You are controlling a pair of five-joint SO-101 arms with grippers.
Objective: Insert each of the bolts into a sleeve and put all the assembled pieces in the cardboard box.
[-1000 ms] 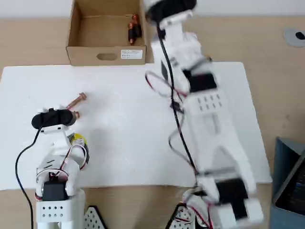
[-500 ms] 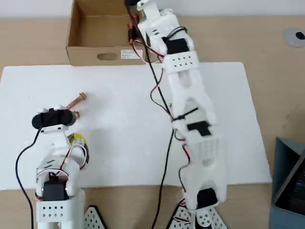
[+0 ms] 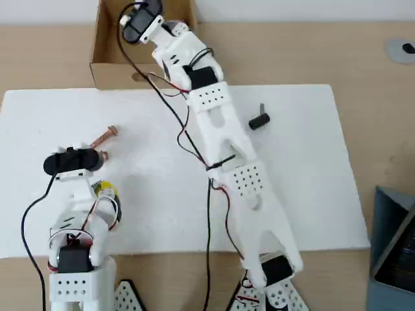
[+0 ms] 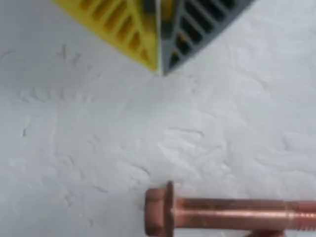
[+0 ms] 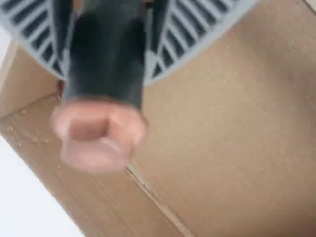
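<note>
Over the cardboard box at the table's back, my right gripper is shut on an assembled piece: a black sleeve with a copper bolt head at its end. The box floor lies below it. A loose black sleeve lies on the white mat right of the right arm. A copper bolt lies on the mat's left side, just beyond the left arm. My left gripper is shut on nothing, low over the mat, a short way from the bolt.
The white mat covers most of the table. A dark grey bin stands at the right edge. The right arm stretches diagonally across the mat's middle and hides the box's right part.
The right arm has swung left with the assembled piece, from the box's right corner to above its middle. This uncovered the black sleeve on the mat. The left arm has not moved.
</note>
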